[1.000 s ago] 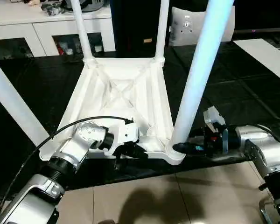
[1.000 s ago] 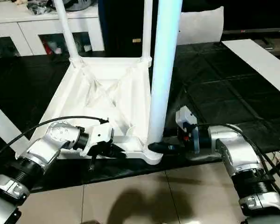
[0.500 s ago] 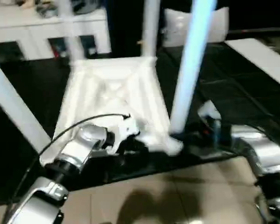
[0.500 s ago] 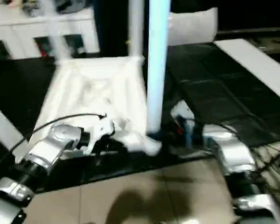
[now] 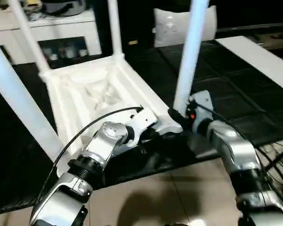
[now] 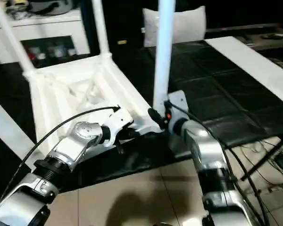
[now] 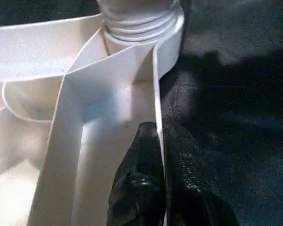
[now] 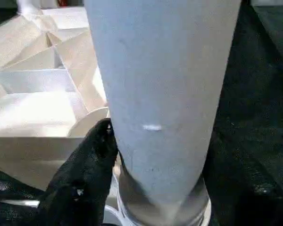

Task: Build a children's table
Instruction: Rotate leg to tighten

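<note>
The white children's table point(image 5: 94, 89) lies upside down on a black mat, ribbed underside up, with its legs standing up from the corner sockets. My left gripper point(image 5: 148, 134) is at the near edge, shut on the thin rim wall point(image 7: 156, 84), one black finger point(image 7: 141, 169) on each side. My right gripper point(image 5: 175, 115) is at the foot of the near right leg point(image 5: 191, 52), just above its socket. One black finger point(image 8: 85, 174) presses on the leg point(image 8: 160, 94); the other is hidden behind it.
A white cabinet with dark glass doors point(image 5: 61, 33) stands behind the table. A pale cushion point(image 5: 172, 26) leans at the back, a white board point(image 5: 259, 56) lies on the right. Tiled floor point(image 5: 155, 193) starts at the mat's near edge. Cables point(image 5: 273, 160) hang by my right arm.
The whole picture has swung, so the camera has moved. The table now sits at an angle to me, its near right corner further forward. Both grippers keep their holds.
</note>
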Controlling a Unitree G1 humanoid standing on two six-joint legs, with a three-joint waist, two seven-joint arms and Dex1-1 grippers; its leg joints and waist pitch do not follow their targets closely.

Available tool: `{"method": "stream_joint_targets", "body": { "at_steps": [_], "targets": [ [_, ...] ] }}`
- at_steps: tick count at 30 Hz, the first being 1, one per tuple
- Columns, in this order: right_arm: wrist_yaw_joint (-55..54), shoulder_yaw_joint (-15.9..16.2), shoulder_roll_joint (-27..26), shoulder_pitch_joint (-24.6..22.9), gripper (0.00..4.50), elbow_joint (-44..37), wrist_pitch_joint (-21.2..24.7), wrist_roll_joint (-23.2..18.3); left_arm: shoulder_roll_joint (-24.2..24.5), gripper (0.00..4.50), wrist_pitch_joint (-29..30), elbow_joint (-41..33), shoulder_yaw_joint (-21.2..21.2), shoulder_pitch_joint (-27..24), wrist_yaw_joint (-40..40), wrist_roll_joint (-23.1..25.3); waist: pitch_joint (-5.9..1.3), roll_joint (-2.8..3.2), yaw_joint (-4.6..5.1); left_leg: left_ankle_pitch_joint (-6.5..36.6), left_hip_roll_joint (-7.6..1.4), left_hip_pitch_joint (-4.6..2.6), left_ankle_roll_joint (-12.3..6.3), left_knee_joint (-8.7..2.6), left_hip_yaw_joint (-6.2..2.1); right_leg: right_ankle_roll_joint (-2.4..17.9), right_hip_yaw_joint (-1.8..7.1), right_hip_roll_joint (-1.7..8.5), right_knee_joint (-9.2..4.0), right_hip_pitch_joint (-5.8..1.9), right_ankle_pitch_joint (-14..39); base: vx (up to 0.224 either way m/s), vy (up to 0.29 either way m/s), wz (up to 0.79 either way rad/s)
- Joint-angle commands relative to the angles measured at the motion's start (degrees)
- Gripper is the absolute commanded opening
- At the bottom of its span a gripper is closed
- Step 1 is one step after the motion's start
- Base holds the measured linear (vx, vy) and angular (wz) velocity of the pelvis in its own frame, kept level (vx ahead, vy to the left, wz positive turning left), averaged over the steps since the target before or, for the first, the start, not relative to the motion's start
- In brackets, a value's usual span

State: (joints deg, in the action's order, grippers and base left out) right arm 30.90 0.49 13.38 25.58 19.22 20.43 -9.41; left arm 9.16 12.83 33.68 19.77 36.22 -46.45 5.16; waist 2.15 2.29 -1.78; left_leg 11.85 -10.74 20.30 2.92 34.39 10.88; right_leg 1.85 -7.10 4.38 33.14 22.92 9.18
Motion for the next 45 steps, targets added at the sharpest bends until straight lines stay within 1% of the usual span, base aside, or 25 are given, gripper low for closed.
{"method": "stream_joint_targets", "body": {
  "at_steps": [1, 2, 3, 4, 6, 7, 10, 13, 14, 15, 17, 18, 22, 24, 26, 29, 30, 31, 32, 33, 34, 38, 41, 44, 45],
  "targets": [
    [2.81, 1.19, 0.26, -0.69, 3.11, -1.28, -1.11, -1.21, 0.13, 0.00, -4.38, -0.81, -0.02, 0.31, -1.26, -0.68, -3.96, -0.98, -0.47, 5.18, -1.97, 0.38, -6.42, -3.15, -1.24, 6.62, 3.24, 4.36, -4.25, -3.62, 16.48, 0.000, 0.000, 0.00],
    [3.01, 1.18, 0.46, -0.83, 3.18, -1.36, -1.29, -1.28, 0.25, 0.00, -4.52, -0.75, -0.02, 0.32, -1.35, -0.64, -3.98, -0.91, -0.53, 4.69, -2.05, 0.46, -6.54, -3.17, -1.24, 6.92, 3.22, 4.39, -4.11, -3.64, 15.90, 0.000, 0.000, 0.00],
    [5.61, 0.97, 2.15, -1.60, 3.18, -1.69, -2.50, -2.10, 1.22, 0.00, -5.90, -0.45, 0.29, 0.19, -2.86, -0.57, -4.15, -0.93, -0.81, 3.06, -2.17, 0.55, -6.84, -3.07, -1.28, 7.76, 3.31, 4.40, -3.71, -3.71, 13.39, 0.000, 0.000, 0.00],
    [6.82, 0.66, 2.80, -1.80, 3.40, -1.83, -2.61, -2.67, 1.64, 0.00, -6.49, -0.31, 0.45, 0.11, -3.56, -0.59, -4.12, -0.87, -0.86, 2.86, -2.22, 0.55, -7.07, -3.05, -1.25, 8.02, 3.31, 4.34, -3.65, -3.68, 12.66, 0.000, 0.000, 0.00],
    [12.38, -0.29, 5.74, -2.18, 3.52, -2.37, -3.11, -4.65, 3.24, 0.00, -8.26, 0.15, 1.08, -0.18, -6.41, -0.72, -3.92, -0.74, -1.12, 4.42, -2.30, 0.48, -7.74, -3.06, -1.17, 8.22, 3.30, 4.34, -3.88, -3.69, 13.51, 0.000, 0.000, 0.00],
    [15.77, 0.11, 7.86, -2.31, 3.73, -2.66, -3.79, -4.74, 3.98, 0.00, -9.71, 0.43, 1.53, -0.27, -8.16, -0.79, -3.84, -0.71, -1.30, 4.85, -2.30, 0.38, -7.60, -3.11, -1.16, 7.98, 3.24, 4.31, -4.04, -3.62, 14.47, 0.000, 0.000, 0.00],
    [22.00, 1.15, 11.67, -2.73, 3.96, -2.93, -5.46, -4.53, 5.23, 0.00, -11.95, 0.64, 2.39, -0.39, -12.11, -1.12, -3.85, -0.56, -1.87, 6.10, -2.57, -0.01, -6.78, -3.15, -1.16, 8.07, 3.27, 4.37, -4.04, -3.44, 15.37, 0.000, 0.000, 0.00],
    [27.71, 2.59, 15.24, -2.96, 4.17, -2.53, -8.44, -3.63, 7.07, 0.00, -14.89, 0.85, 4.23, -0.44, -17.16, -0.73, -3.77, -0.65, -2.17, 6.70, -2.74, -0.04, -6.59, -3.23, -1.14, 8.70, 3.36, 4.40, -3.86, -3.40, 14.80, 0.000, 0.000, 0.00],
    [30.19, 3.55, 16.48, -2.84, 4.17, -1.85, -9.96, -3.48, 7.72, 0.00, -16.76, 1.32, 4.94, -0.34, -18.64, -0.37, -3.74, -0.64, -2.34, 6.93, -2.74, 0.01, -6.56, -3.22, -1.14, 8.75, 3.37, 4.46, -3.86, -3.38, 14.87, 0.000, 0.000, 0.00],
    [32.87, 4.22, 17.31, -2.96, 4.17, -1.84, -10.27, -3.99, 8.11, 0.00, -17.65, 1.65, 5.34, -0.19, -19.59, -0.18, -3.74, -0.77, -2.51, 7.27, -2.69, -0.02, -6.65, -3.20, -1.04, 8.65, 3.40, 4.46, -3.90, -3.42, 15.21, 0.000, 0.000, 0.00],
    [37.68, 5.48, 18.76, -3.13, 4.17, -1.89, -10.48, -4.89, 8.87, 0.00, -18.91, 2.08, 5.95, 0.09, -21.88, -0.09, -3.78, -0.68, -3.03, 6.79, -2.80, 0.02, -6.81, -3.19, -1.07, 8.64, 3.43, 4.50, -3.77, -3.49, 14.99, 0.000, 0.000, 0.00],
    [39.03, 5.88, 19.18, -3.13, 4.02, -1.88, -10.47, -5.08, 9.12, 0.00, -19.14, 2.15, 6.14, 0.19, -22.73, -0.13, -3.85, -0.72, -3.35, 6.54, -2.85, -0.04, -6.99, -3.14, -1.02, 8.84, 3.44, 4.47, -3.68, -3.45, 14.41, 0.000, 0.000, 0.00],
    [44.44, 7.94, 20.62, -2.79, 3.73, -0.95, -10.86, -4.81, 10.30, 0.00, -20.41, 2.35, 7.00, 0.42, -26.83, -0.35, -3.94, -0.73, -3.69, 5.81, -2.94, 0.05, -7.01, -3.16, -1.13, 9.23, 3.39, 4.54, -3.46, -3.49, 13.42, 0.000, 0.000, 0.00],
    [47.89, 9.08, 21.31, -2.12, 3.52, 0.29, -10.89, -5.17, 11.22, 0.00, -21.56, 2.18, 7.73, 0.52, -30.18, -0.79, -3.91, -0.72, -3.88, 6.30, -2.92, 0.02, -6.82, -3.16, -1.14, 9.02, 3.37, 4.57, -3.58, -3.44, 14.44, 0.000, 0.000, 0.00],
    [50.32, 9.45, 21.46, -1.35, 3.43, 1.47, -10.86, -5.67, 11.67, 0.00, -22.42, 2.09, 8.07, 0.56, -32.65, -1.19, -3.90, -0.89, -4.02, 6.31, -2.91, 0.06, -6.81, -3.17, -1.13, 9.04, 3.36, 4.59, -3.59, -3.45, 14.80, 0.000, 0.000, 0.00],
    [52.81, 9.88, 21.24, -0.67, 3.18, 1.69, -9.78, -6.68, 11.89, 0.00, -22.63, 1.57, 8.31, 0.52, -34.75, -1.54, -3.92, -0.82, -4.22, 6.18, -2.94, 0.01, -6.68, -3.16, -1.11, 8.89, 3.35, 4.58, -3.62, -3.42, 15.37, 0.000, 0.000, 0.00],
    [52.91, 9.91, 21.23, -0.66, 3.07, 1.68, -9.71, -6.73, 11.89, 0.00, -22.64, 1.56, 8.31, 0.52, -34.81, -1.55, -3.94, -0.76, -4.35, 6.06, -3.05, -0.08, -6.78, -3.21, -1.16, 8.96, 3.38, 4.59, -3.58, -3.39, 15.18, 0.000, 0.000, 0.00],
    [53.09, 10.04, 21.16, -0.68, 3.07, 1.54, -9.58, -6.81, 11.85, 0.00, -22.62, 1.52, 8.28, 0.53, -34.82, -1.55, -3.95, -0.98, -4.33, 5.94, -3.05, -0.04, -6.82, -3.19, -1.12, 9.00, 3.38, 4.52, -3.54, -3.37, 14.96, 0.000, 0.000, 0.00],
    [53.58, 10.18, 21.00, -0.67, 2.90, 1.44, -9.41, -6.90, 11.81, 0.00, -22.66, 1.59, 8.28, 0.59, -34.92, -1.60, -3.92, -0.86, -4.41, 5.90, -3.08, -0.05, -6.69, -3.19, -1.14, 9.04, 3.37, 4.57, -3.51, -3.33, 15.02, 0.000, 0.000, 0.00],
    [53.77, 10.24, 20.95, -0.67, 2.90, 1.38, -9.29, -6.99, 11.80, 0.00, -22.68, 1.64, 8.30, 0.62, -34.98, -1.62, -3.93, -0.87, -4.47, 5.88, -3.09, -0.08, -6.53, -3.22, -1.14, 8.96, 3.38, 4.59, -3.53, -3.35, 15.15, 0.000, 0.000, 0.00],
    [53.97, 10.33, 20.89, -0.64, 2.71, 1.38, -9.18, -7.06, 11.78, 0.00, -22.77, 1.78, 8.33, 0.67, -35.09, -1.61, -3.97, -0.92, -4.51, 5.67, -3.04, -0.04, -6.43, -3.20, -1.15, 8.90, 3.39, 4.60, -3.48, -3.40, 15.00, 0.000, 0.000, 0.00],
    [55.18, 10.36, 20.51, -0.56, 2.45, 1.69, -8.59, -7.45, 11.68, 0.00, -22.97, 2.13, 8.11, 0.72, -35.69, -1.66, -3.99, -1.07, -4.51, 5.47, -2.94, 0.02, -6.50, -3.15, -1.08, 8.77, 3.38, 4.56, -3.48, -3.42, 14.92, 0.000, 0.000, 0.00],
    [56.19, 10.17, 20.07, -0.73, 2.13, 1.52, -7.31, -8.62, 11.61, 0.00, -22.53, 2.17, 7.82, 0.55, -36.33, -2.08, -4.02, -0.99, -4.53, 5.01, -2.95, 0.04, -6.65, -3.14, -1.11, 8.69, 3.36, 4.54, -3.47, -3.43, 14.88, 0.000, 0.000, 0.00],
    [56.21, 9.82, 19.82, -1.02, 2.06, 0.99, -6.40, -9.63, 11.50, 0.00, -21.55, 1.83, 7.56, 0.25, -36.48, -2.65, -3.99, -0.93, -4.55, 5.31, -2.95, -0.02, -6.47, -3.16, -1.11, 8.67, 3.33, 4.52, -3.56, -3.36, 15.31, 0.000, 0.000, 0.00],
    [55.45, 9.08, 19.38, -1.60, 2.00, -0.18, -4.82, -10.93, 11.20, 0.00, -19.03, 1.06, 6.90, -0.14, -35.60, -3.26, -3.97, -0.70, -4.59, 5.28, -2.95, -0.02, -6.34, -3.19, -1.13, 8.75, 3.32, 4.54, -3.54, -3.41, 15.41, 0.000, 0.000, 0.00]
  ]
}}
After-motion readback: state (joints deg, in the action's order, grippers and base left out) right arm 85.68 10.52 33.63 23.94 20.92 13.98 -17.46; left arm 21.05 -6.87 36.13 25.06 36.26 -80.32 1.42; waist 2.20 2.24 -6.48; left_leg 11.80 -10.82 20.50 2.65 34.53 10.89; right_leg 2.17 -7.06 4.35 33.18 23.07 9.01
